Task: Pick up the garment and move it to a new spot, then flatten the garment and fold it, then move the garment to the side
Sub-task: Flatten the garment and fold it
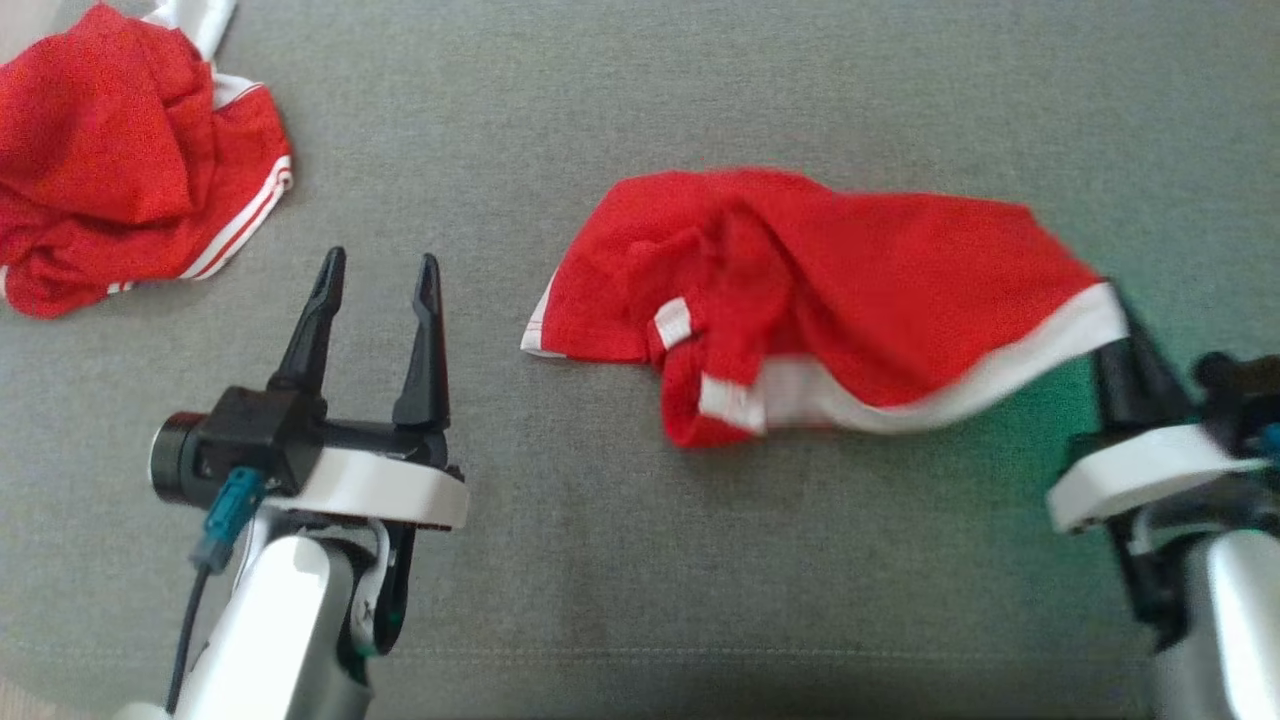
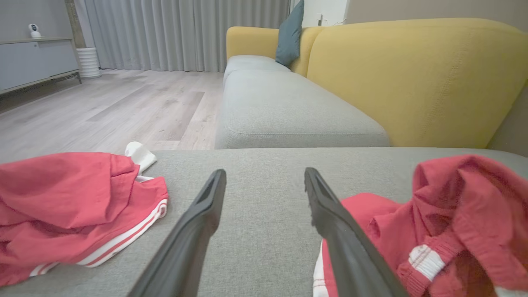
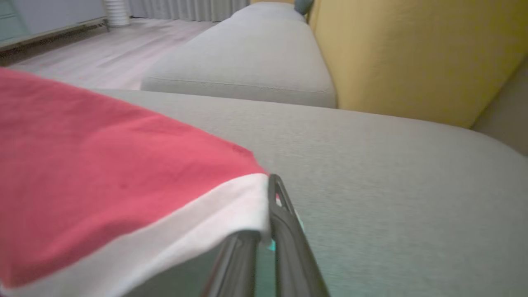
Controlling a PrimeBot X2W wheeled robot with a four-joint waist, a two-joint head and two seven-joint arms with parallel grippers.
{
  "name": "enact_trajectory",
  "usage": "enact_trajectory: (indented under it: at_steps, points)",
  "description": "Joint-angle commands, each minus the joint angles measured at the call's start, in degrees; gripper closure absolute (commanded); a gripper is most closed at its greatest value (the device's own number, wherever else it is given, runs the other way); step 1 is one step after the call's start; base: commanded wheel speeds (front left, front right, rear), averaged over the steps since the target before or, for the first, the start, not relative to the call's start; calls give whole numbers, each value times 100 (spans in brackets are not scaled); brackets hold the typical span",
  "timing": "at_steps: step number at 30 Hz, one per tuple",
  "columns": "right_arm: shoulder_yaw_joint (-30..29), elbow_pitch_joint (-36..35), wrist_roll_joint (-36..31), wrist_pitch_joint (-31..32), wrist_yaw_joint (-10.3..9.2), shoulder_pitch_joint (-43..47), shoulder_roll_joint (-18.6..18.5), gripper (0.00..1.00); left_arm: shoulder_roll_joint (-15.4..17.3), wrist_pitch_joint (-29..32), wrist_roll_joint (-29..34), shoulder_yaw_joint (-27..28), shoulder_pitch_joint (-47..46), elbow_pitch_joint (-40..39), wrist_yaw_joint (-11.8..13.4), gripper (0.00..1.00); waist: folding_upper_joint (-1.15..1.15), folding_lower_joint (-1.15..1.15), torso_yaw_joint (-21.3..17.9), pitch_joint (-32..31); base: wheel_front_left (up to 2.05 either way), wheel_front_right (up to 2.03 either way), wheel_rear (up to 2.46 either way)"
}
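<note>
head view
seat: a grey cushion (image 1: 640,560) carries everything.
garment (image 1: 850,290): red with white trim, crumpled, lying right of the cushion's middle; its right end rises toward the cushion's right edge.
right gripper (image 1: 1122,335): clenched on the white hem at the garment's right corner.
left gripper (image 1: 381,260): released, fingers spread over bare cushion near the front edge, left of the garment and apart from it.
second red garment (image 1: 110,150): bunched at the cushion's far left corner, white stripes showing.

left wrist view
fingers (image 2: 194,231): wide apart, with bare grey cushion between them.
garment: bunched just beside the right-hand finger, a white-banded cuff showing.
second red garment: at the left, by the cushion's far edge.
beyond: another grey seat, a yellow backrest (image 2: 412,78), a teal pillow (image 2: 291,35), a wood floor (image 2: 123,107).

right wrist view
jaws: pressed together, the white hem pinched near their tips.
garment: spreads left from the grip, red above the white band, lifted off the cushion there.
</note>
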Motion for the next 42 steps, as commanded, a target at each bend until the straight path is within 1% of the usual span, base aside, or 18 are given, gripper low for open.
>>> enact_trajectory:
  at_steps: [1,6,7,8,9,14,18,22,26,33,42]
  points:
    - [-25,-223,-43,19,24,-207,-133,100,33,-70,80,236,-175,-163,-30,0,0,0,-22,17,0,0,0]
    - [-530,39,23,-60,24,-263,-292,100,0,-70,131,269,-206,-135,-94,0,0,0,-76,76,0,0,0]
    - [-574,143,23,-63,24,-267,-323,95,-2,-70,141,280,-206,-133,-103,0,0,0,-89,90,0,0,0]
    - [-599,233,42,-92,24,-281,-333,54,-5,-70,149,283,-205,-124,-116,0,0,0,-96,102,0,0,0]
    - [-602,315,98,-143,24,-299,-320,0,-9,-70,158,287,-205,-116,-126,0,0,0,-103,113,0,0,0]
    - [-651,712,128,-262,24,-246,-294,0,-21,-70,194,323,-180,-92,-160,0,0,0,-148,103,0,0,0]
    - [-778,704,98,-337,24,7,-207,0,-24,-70,229,334,-120,-64,-176,0,0,0,-181,22,0,0,0]
    - [-892,401,106,-353,24,387,-80,0,-5,-70,251,368,-6,-57,-163,0,0,0,-249,-100,0,0,0]
    - [-811,-101,159,-394,24,663,27,0,33,-70,246,415,138,-59,-143,0,0,0,-336,-236,0,0,0]
    - [-262,-957,321,-346,24,770,166,0,74,-60,248,367,373,-59,-126,0,0,0,-401,-540,0,0,0]
    - [251,-1354,432,-180,24,899,238,0,120,57,266,249,592,-156,-98,0,0,0,-402,-753,0,0,0]
